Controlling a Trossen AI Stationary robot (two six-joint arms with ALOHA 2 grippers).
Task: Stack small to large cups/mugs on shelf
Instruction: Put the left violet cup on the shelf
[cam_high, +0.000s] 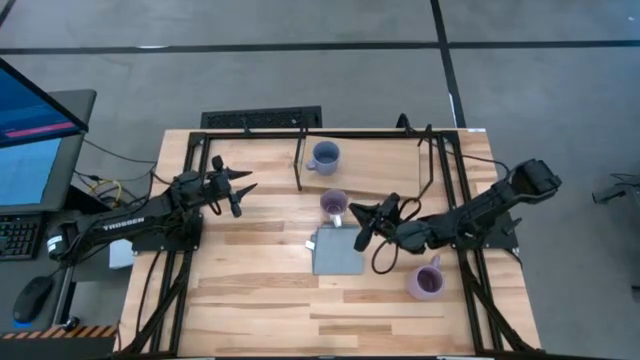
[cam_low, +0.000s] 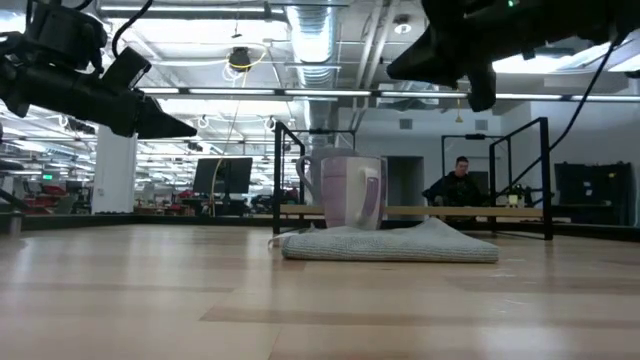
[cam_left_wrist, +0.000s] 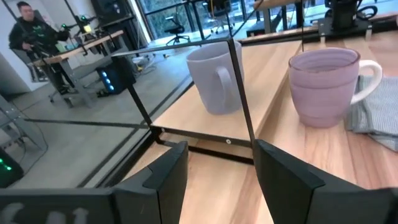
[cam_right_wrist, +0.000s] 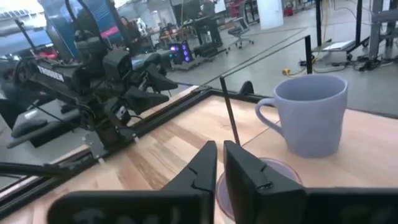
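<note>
**Mugs spread across counter, one on shelf**

Mugs sit at three spots in the overhead view. With the counter (cam_high: 250, 290) read as a clock face, the blue mug (cam_high: 323, 157) stands on the shelf (cam_high: 375, 165) at about twelve o'clock, upright, handle toward the shelf's black rod frame. One light purple mug (cam_high: 333, 203) stands upright near the centre, just beside the far edge of a flat grey-blue cloth (cam_high: 337, 252); in the low view it rises directly behind the cloth. The second purple mug (cam_high: 427, 281) stands alone at about four o'clock, well apart from the other two.

The right end effector (cam_high: 358, 225) hangs above the central purple mug, at that mug's four o'clock side in the overhead view. Its wrist view shows the two dark fingers (cam_right_wrist: 199, 171) nearly together, only a thin gap between them, gripping nothing, with the mug's rim just beyond the tips and the blue mug farther on.

The left end effector (cam_high: 243, 182) waits at about nine o'clock, raised off the counter, fingers spread apart and empty, pointing toward the shelf.

A person sits at a desk in the room behind.
</note>
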